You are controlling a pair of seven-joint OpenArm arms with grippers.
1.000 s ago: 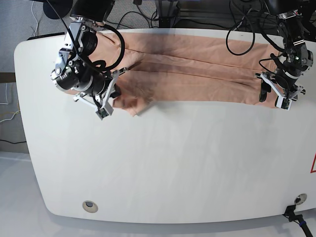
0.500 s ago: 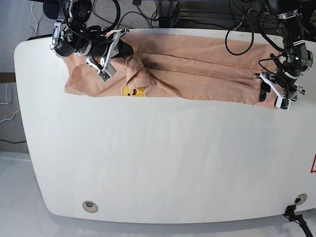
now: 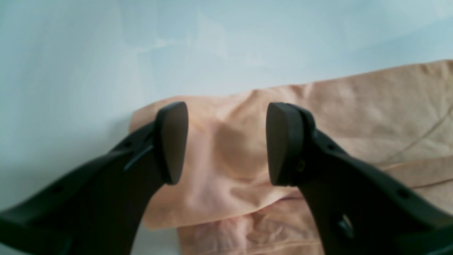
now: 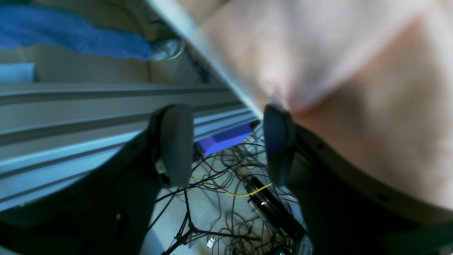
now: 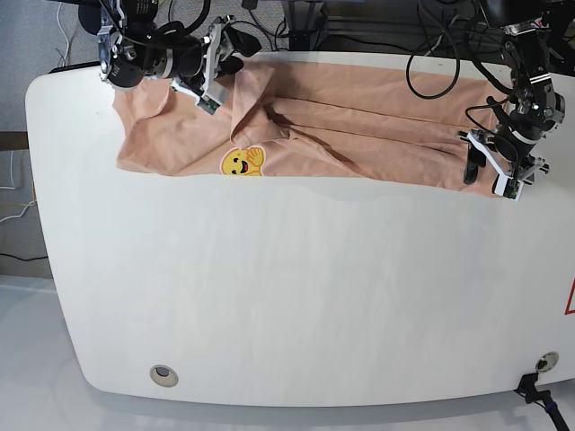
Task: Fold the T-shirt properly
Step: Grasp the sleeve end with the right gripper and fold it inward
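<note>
Along the far edge of the white table (image 5: 269, 305) lies the one T-shirt (image 5: 359, 126), a wrinkled peach band reaching from near the far left corner almost to the right edge. Its near hem runs roughly parallel to the table's far edge, and most of the table toward the near edge is bare. Close to the left end of the shirt, near its hem, a single yellow smiley print (image 5: 243, 162) faces up, with a raised flap of cloth standing just behind it.

Two arms are in view. The right gripper (image 5: 216, 65) sits at the far left corner, over the shirt's upper left part beside the raised flap. In the right wrist view its fingers (image 4: 175, 141) stand well apart with only cables and floor between them; peach cloth (image 4: 354, 88) lies alongside one finger, outside the gap, so it holds nothing.

The left gripper (image 5: 490, 172) hovers at the shirt's right end, near the right edge of the table. In the left wrist view its fingers (image 3: 173, 141) are spread wide above a folded corner of the cloth (image 3: 230, 156), which shows through the gap; no fabric is pinched between them.
</note>
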